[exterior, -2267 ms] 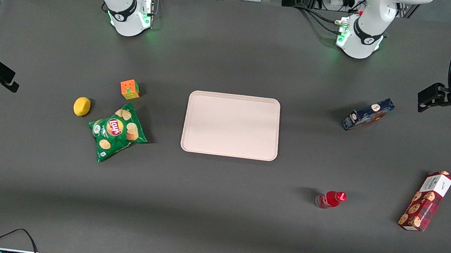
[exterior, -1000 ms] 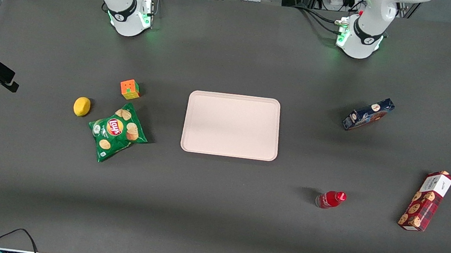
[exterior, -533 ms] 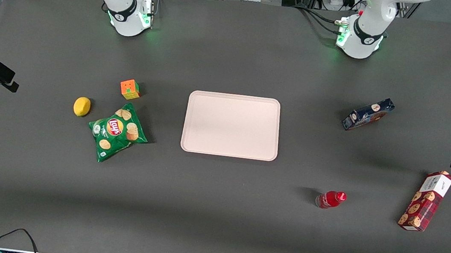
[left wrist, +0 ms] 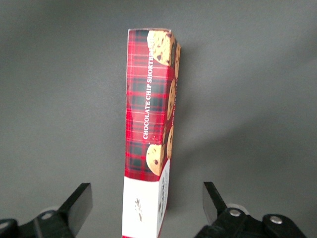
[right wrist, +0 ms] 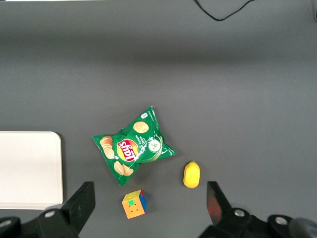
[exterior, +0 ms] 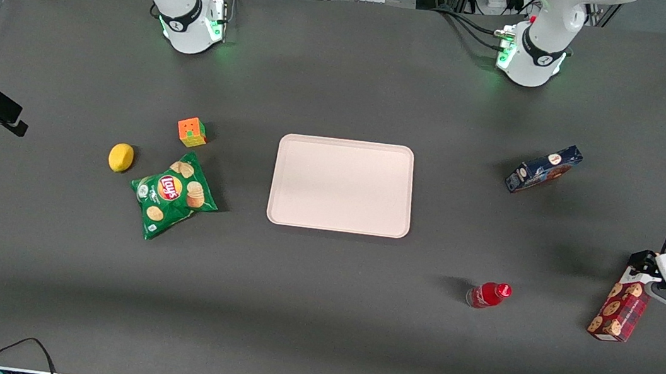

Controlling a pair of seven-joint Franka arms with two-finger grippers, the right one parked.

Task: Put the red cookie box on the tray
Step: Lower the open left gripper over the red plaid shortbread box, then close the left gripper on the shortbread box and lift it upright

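Observation:
The red cookie box (exterior: 619, 311) lies on the dark table toward the working arm's end, nearer the front camera than the tray (exterior: 348, 144). It is a long dark red plaid carton (left wrist: 148, 114) with cookie pictures and a white end panel. My left gripper (exterior: 655, 277) hovers over that white end and hides it in the front view. In the left wrist view the gripper (left wrist: 146, 198) is open, one finger on each side of the white end and neither touching it. The pale pink tray sits at the table's middle with nothing on it.
A dark blue cookie box (exterior: 543, 168) lies farther from the front camera than the red one. A small red bottle (exterior: 488, 295) lies between the red box and the tray. A green chips bag (exterior: 173, 196), a lemon (exterior: 120, 157) and a colour cube (exterior: 192, 131) lie toward the parked arm's end.
My left gripper has come in from the table's end, toward the front camera and down, and now stands over the red cookie box's white end. The box has not moved.

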